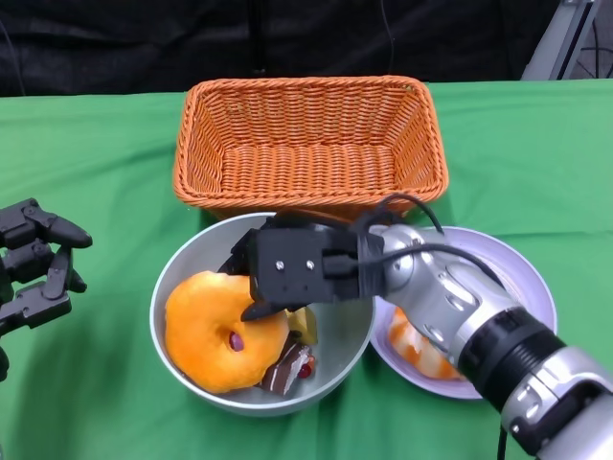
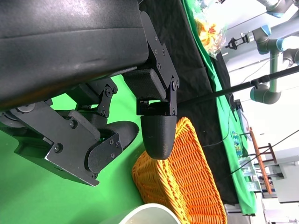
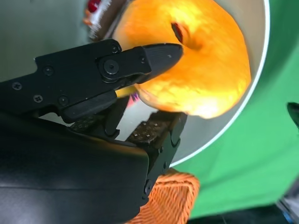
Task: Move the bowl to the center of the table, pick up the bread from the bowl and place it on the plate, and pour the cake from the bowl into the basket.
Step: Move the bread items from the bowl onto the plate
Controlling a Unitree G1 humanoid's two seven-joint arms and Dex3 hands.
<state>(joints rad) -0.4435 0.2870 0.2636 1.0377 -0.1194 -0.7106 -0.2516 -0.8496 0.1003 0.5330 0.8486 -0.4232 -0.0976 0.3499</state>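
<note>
A grey bowl (image 1: 163,287) stands in front of the basket and holds a round orange bread (image 1: 206,335) and a dark piece of cake (image 1: 292,364). My right hand (image 1: 292,273) reaches into the bowl from the right. In the right wrist view one fingertip (image 3: 161,53) lies on top of the bread (image 3: 205,60) while other fingers sit under its near edge, pinching it. The bread still rests in the bowl (image 3: 243,107). My left hand (image 1: 34,264) hovers over the cloth left of the bowl, fingers nearly closed and empty. The pale plate (image 1: 532,278) lies right of the bowl, partly under my right forearm.
An orange wicker basket (image 1: 306,134) stands just behind the bowl, with nothing in it. An orange food item (image 1: 412,345) lies on the plate beneath my arm. Green cloth covers the table. The left wrist view shows the basket (image 2: 187,182) and the bowl rim (image 2: 145,214) beyond my left hand (image 2: 117,121).
</note>
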